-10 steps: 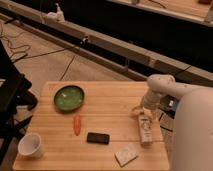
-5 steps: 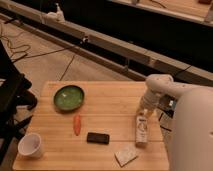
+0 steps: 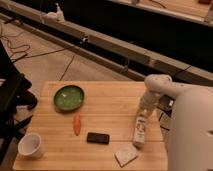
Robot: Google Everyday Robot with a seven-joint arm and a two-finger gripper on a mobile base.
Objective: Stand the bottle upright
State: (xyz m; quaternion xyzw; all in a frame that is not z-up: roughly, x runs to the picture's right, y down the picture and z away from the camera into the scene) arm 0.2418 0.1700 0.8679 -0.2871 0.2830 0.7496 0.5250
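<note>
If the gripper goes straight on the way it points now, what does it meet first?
Probably the bottle, just below the gripper near the table edge; they may be touching, depth is unclear.

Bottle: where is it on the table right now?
In the camera view the bottle is near the table's right edge, right of the black phone and beside the pale block, with the gripper at its upper end.

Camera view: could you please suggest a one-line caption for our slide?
The pincer at the top of the bottle on a wooden table, beside a bowl, carrot, phone and cup.
</note>
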